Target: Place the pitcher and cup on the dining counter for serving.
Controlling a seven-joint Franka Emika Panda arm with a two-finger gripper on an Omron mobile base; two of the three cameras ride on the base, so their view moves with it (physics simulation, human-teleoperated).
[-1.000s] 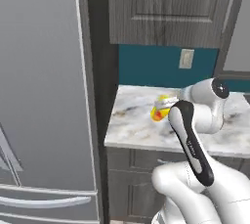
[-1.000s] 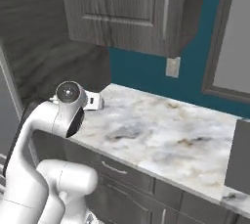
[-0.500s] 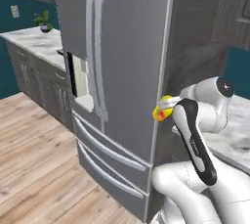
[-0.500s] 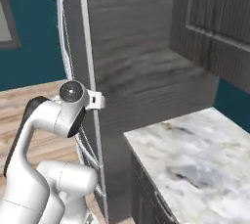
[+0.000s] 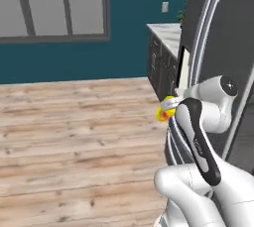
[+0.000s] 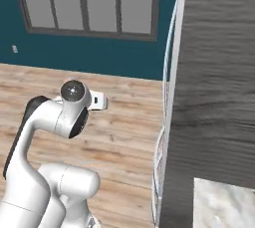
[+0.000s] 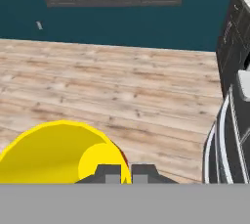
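While the gripper (image 7: 126, 173) is pinched shut on the rim of the cup (image 5: 164, 114) (its open mouth facing the hand camera), the cup rides high beside the fridge (image 5: 225, 37), the dining counter nowhere ahead.

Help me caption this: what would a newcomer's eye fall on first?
The bright yellow cup, shut in the gripper beside the fridge; in the hand view it bulges at lower left. Behind it lie a bare wood floor and a teal wall with a big grey window.
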